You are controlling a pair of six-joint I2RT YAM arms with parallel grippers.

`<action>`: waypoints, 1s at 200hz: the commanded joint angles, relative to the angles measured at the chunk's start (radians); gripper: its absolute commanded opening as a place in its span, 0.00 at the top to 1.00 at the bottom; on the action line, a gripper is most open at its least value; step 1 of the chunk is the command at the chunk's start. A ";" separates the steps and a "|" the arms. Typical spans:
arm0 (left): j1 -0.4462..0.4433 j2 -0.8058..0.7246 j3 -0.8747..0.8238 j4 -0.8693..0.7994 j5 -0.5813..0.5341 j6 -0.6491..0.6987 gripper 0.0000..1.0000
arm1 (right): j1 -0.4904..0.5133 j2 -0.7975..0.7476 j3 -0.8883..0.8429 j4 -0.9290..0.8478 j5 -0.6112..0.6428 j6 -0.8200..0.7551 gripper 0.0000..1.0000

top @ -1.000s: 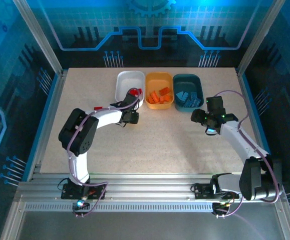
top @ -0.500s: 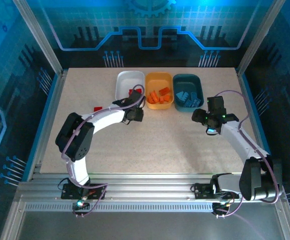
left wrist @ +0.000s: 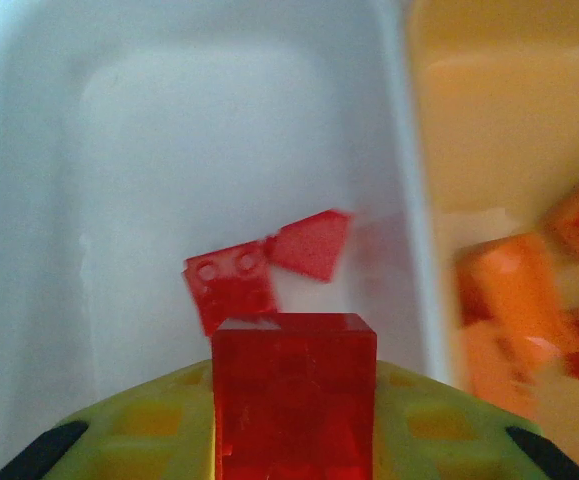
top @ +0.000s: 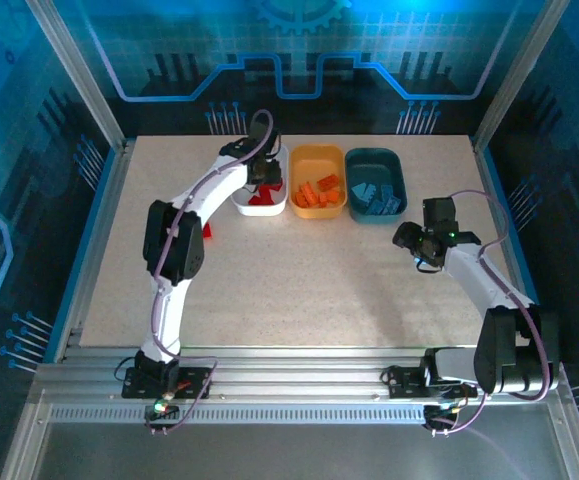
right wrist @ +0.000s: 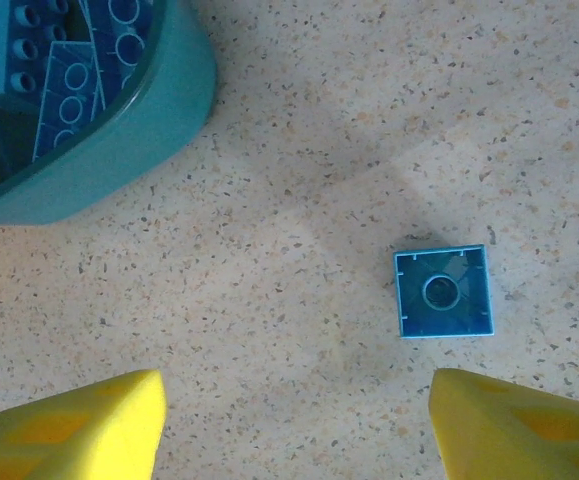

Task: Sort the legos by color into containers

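Observation:
My left gripper (top: 262, 184) hangs over the white tub (top: 243, 165), shut on a red brick (left wrist: 294, 395) that stands between its yellow-green fingers (left wrist: 139, 430). Below it two more red legos (left wrist: 231, 287) lie on the white tub's floor (left wrist: 139, 150). The yellow-orange tub (top: 318, 160) holds orange bricks (left wrist: 509, 285). The dark teal tub (top: 374, 160) holds light blue bricks (right wrist: 64, 75). My right gripper (right wrist: 294, 425) is open low over the table, and a light blue square brick (right wrist: 443, 291) lies upside down just beyond its right finger (right wrist: 514, 425).
Another red brick (top: 206, 232) lies on the table beside the left arm's elbow. The three tubs stand side by side at the back of the speckled table (top: 319, 290). The teal tub's rounded wall (right wrist: 139, 130) is close to the right gripper's upper left.
My left arm has swung from the table in front of the white tub to above that tub, carrying the red brick. The right gripper has shifted slightly right.

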 commanded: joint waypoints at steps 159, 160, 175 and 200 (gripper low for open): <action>0.051 -0.840 -1.104 0.489 0.309 -0.360 0.01 | -0.087 0.302 0.133 -0.095 0.071 -0.014 0.19; 0.051 -0.844 -1.110 0.489 0.311 -0.361 0.01 | -0.087 0.302 0.134 -0.096 0.071 -0.014 0.20; 0.052 -0.901 -1.194 0.496 0.326 -0.379 0.01 | -0.088 0.309 0.144 -0.104 0.075 -0.011 0.22; 0.055 -0.999 -1.285 0.486 0.332 -0.390 0.01 | -0.091 0.360 0.188 -0.126 0.073 -0.021 0.27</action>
